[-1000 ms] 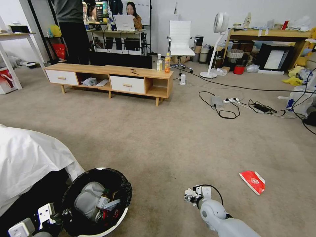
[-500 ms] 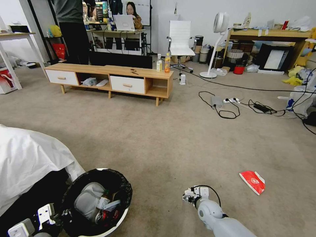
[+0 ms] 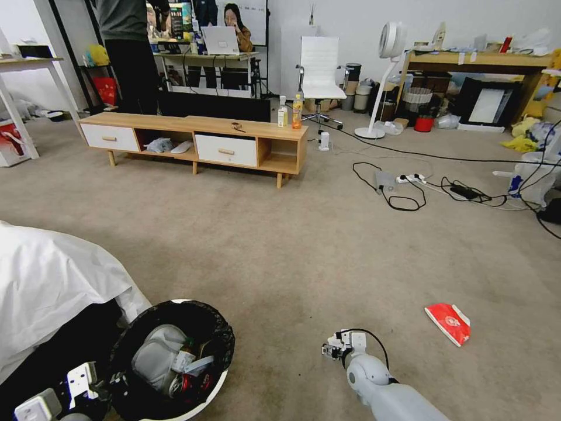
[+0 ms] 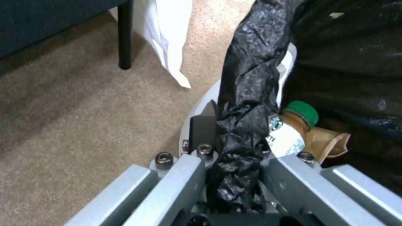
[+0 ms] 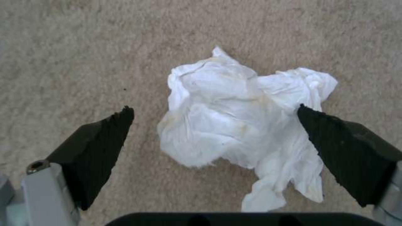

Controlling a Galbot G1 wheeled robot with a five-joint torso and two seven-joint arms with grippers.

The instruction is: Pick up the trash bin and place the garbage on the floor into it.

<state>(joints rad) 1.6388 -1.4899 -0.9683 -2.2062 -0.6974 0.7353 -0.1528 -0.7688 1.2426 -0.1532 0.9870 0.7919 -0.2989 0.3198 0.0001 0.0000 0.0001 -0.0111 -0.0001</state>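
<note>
Over the beige carpet, a crumpled white tissue [image 5: 247,131] was straddled by the right gripper [image 5: 215,138], jaws spread wide, nothing held. A low, centred close was advisable. The round white black-lined trash bin [image 3: 219,383] was held clamped at its rim by the left gripper [image 4: 234,163].

Your left gripper [image 4: 234,150] is clamped on the rim of the trash bin [image 4: 209,94], with crinkled black bag [image 4: 251,75] bunched between its jaws. Inside the bin, just beside the grip, you see a green-capped bottle [image 4: 291,131] lying against crumpled brown paper [image 4: 331,142]. Outside it: beige carpet [image 4: 84,125], a black furniture leg [image 4: 124,34] and hanging white cloth [image 4: 167,37].
</note>
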